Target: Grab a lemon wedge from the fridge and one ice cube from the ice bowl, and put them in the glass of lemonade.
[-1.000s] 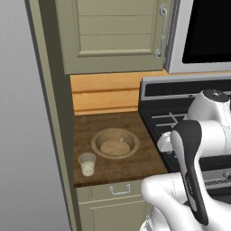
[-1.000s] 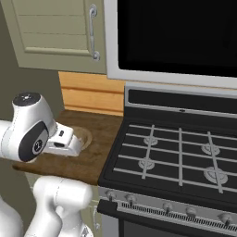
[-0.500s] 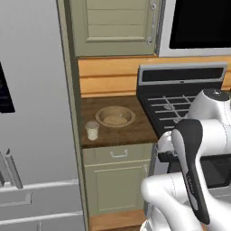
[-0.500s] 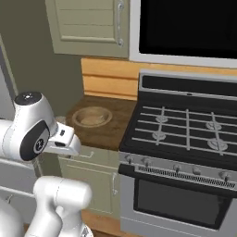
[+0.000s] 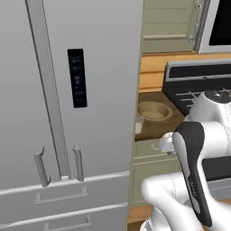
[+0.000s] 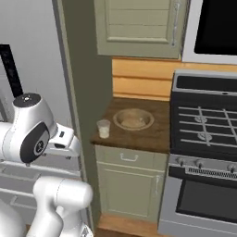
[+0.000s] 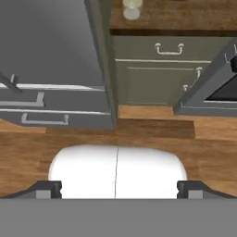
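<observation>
1. I saw the tall grey metal fridge with its doors closed, taking up the left of the left base view; one black vertical panel sat on the door, and any marks on it were too small for me to read.
2. I counted two short upright handle ends near the bottom of the doors and two horizontal drawer pulls on the drawers below.
3. On the dark brown wooden worktop between the fridge and the black gas stove stood one round, shallow, tan wooden bowl and one small clear glass tumbler with pale liquid.
4. The glass stood just beside the bowl, at the worktop's front corner nearest the fridge, and the two were apart.
5. I could not make out the bowl's contents, and I could not see a lemon wedge.
6. The hand pointed down at the brown wooden floor in front of the fridge, its two dark tips spread wide and holding nothing.
7. One beige drawer with a single handle sat under the worktop, and one beige wall cabinet hung above.
8. No brand or readable writing showed anywhere I looked.
</observation>
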You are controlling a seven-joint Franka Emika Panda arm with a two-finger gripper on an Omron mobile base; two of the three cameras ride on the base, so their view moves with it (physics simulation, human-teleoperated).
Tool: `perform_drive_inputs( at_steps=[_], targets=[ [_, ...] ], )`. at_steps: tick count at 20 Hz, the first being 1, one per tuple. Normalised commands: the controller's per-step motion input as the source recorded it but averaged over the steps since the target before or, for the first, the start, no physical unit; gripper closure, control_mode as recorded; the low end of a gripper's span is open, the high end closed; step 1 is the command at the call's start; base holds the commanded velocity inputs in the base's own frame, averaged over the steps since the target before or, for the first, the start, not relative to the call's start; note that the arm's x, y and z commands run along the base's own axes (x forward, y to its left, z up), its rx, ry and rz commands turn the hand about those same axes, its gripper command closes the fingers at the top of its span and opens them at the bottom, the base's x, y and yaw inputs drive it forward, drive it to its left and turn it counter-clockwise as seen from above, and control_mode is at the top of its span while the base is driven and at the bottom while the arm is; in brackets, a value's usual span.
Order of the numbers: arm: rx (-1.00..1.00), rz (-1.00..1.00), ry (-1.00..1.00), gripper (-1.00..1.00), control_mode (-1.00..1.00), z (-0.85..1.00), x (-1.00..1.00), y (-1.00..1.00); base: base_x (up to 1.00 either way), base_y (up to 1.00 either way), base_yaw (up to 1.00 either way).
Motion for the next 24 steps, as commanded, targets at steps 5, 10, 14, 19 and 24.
perform_drive_inputs(
  at_steps=[5, 10, 14, 19, 24],
  targets=[
    [0.00, 0.00, 0.00, -1.00, 1.00, 0.00, 0.00, 0.00, -0.08, 1.00, -0.18],
    [0.00, 0.00, 0.00, -1.00, 1.00, 0.00, 0.00, 0.00, -0.35, 1.00, -0.05],
    [0.00, 0.00, 0.00, -1.00, 1.00, 0.00, 0.00, 0.00, -0.32, 0.33, 0.04],
    [0.00, 0.00, 0.00, -1.00, 1.00, 0.00, 0.00, 0.00, -0.84, -0.13, 0.00],
    [0.00, 0.00, 0.00, -1.00, 1.00, 0.00, 0.00, 0.00, -0.64, -0.15, -0.03]
  ],
)
